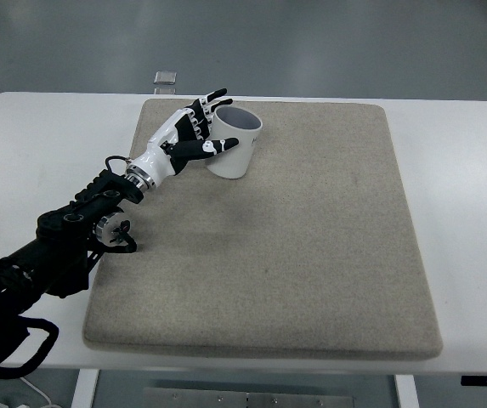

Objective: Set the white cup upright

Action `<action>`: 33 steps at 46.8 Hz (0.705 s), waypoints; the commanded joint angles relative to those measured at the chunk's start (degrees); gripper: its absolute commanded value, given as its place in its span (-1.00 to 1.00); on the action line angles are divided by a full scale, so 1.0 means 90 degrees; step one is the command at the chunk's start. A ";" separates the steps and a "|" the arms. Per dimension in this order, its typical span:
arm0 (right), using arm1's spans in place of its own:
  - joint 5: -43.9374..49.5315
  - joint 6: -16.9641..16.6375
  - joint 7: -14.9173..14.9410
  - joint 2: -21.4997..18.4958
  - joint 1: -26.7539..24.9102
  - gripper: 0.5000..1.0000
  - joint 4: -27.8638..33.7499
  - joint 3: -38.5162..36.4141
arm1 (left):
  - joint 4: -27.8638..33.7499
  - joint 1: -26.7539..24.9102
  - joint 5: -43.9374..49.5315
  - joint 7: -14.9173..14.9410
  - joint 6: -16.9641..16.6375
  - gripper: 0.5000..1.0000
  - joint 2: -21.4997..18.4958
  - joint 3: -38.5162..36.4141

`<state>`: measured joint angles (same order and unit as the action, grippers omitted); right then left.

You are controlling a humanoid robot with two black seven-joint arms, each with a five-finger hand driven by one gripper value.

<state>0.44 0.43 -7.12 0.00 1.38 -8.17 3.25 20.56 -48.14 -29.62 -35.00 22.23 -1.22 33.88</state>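
The white cup (234, 144) stands on the tan mat (311, 238) in the upper middle part of the picture, near the mat's far edge. Its open mouth faces up, so it looks upright now, maybe with a small lean; I cannot be sure.

The cup looks hard and smooth, like a mug. It is probably not heavy, but it could slip in the fingers, and it might chip if it fell over. A good place to hold it is around its round side, with fingers on one side and the thumb on the other.

The left hand (188, 134) is just left of the cup. Its fingers are spread apart and point up past the rim. The thumb (209, 147) lies against the cup's side, or very close to it. The hand does not squeeze the cup; it looks let go.

The right hand is not in the picture.
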 commanded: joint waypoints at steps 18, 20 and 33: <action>0.0000 0.0011 0.0000 0.0000 -0.0007 0.72 0.0000 0.0000 | 0.0108 -0.0149 0.0029 0.0000 0.0020 0.97 -0.0002 0.0093; 0.0000 0.0011 0.0000 0.0000 -0.0007 0.72 0.0000 0.0000 | 0.0108 -0.0217 0.0029 0.0000 0.0020 0.97 -0.0011 0.0093; 0.0000 -0.0028 0.0000 0.0000 -0.0007 0.72 0.0000 0.0010 | 0.0166 -0.0490 0.0322 0.0000 0.0030 0.97 -0.0060 0.0103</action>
<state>0.39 0.28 -7.11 0.00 1.32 -8.17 3.25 22.00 -51.81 -27.72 -35.00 22.50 -1.71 34.80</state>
